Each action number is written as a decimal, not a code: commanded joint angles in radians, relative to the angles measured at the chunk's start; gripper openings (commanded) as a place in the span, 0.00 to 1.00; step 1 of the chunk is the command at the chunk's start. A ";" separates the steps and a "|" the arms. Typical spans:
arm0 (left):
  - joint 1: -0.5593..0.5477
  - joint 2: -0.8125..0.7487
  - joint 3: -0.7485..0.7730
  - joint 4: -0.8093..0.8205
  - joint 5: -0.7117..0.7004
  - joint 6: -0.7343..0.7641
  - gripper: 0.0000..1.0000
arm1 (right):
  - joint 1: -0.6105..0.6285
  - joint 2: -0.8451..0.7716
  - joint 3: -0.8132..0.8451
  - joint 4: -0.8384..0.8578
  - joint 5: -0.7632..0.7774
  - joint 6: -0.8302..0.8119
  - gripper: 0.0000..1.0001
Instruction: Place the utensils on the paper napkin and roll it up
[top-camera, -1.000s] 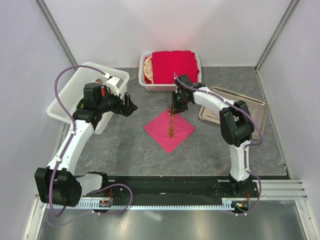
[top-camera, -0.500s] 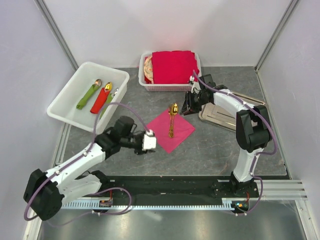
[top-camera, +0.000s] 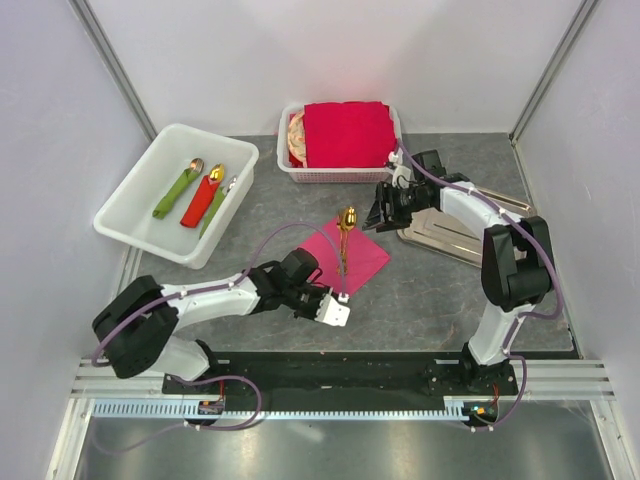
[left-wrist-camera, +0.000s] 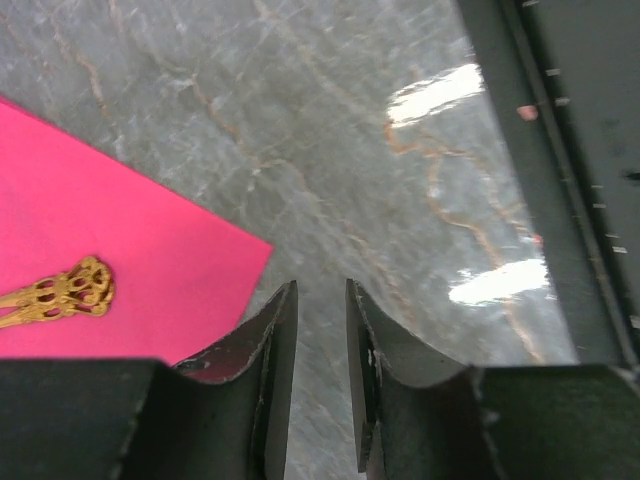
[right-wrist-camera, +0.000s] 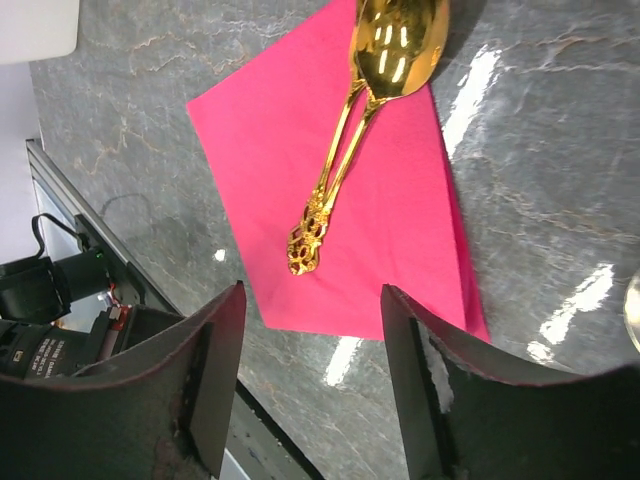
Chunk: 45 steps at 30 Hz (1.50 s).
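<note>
Jaws of the left end effector (left-wrist-camera: 320, 290) stand narrow, with a slim gap between them and nothing in it. They sit low over the bench (top-camera: 420, 300), just beside the corner of the pink paper napkin (left-wrist-camera: 120, 230) that points to the near edge. The right end effector (right-wrist-camera: 312, 292) hangs wide and empty off the napkin's far-right side. The gold utensils (right-wrist-camera: 335, 170) lie along the napkin around the bench's middle, the spoon bowl (right-wrist-camera: 400, 45) overhanging its far corner. Placing looks done and rolling seems about to begin. Next, the left fingers must catch that near corner and fold it over the handles without dragging the sheet.
</note>
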<state>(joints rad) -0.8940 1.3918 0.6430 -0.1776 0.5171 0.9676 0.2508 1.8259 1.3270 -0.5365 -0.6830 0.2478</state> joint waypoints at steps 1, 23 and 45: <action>-0.005 0.058 0.084 0.029 -0.058 0.065 0.36 | -0.013 -0.057 -0.003 0.029 -0.050 -0.050 0.66; -0.005 0.263 0.264 -0.157 0.004 0.131 0.36 | -0.068 -0.070 0.001 -0.002 -0.024 -0.068 0.98; -0.005 0.368 0.357 -0.263 0.014 0.138 0.02 | -0.107 -0.050 -0.008 -0.002 -0.076 -0.051 0.98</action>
<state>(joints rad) -0.8944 1.7367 0.9764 -0.3973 0.5148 1.0740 0.1501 1.7683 1.3228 -0.5453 -0.7250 0.1974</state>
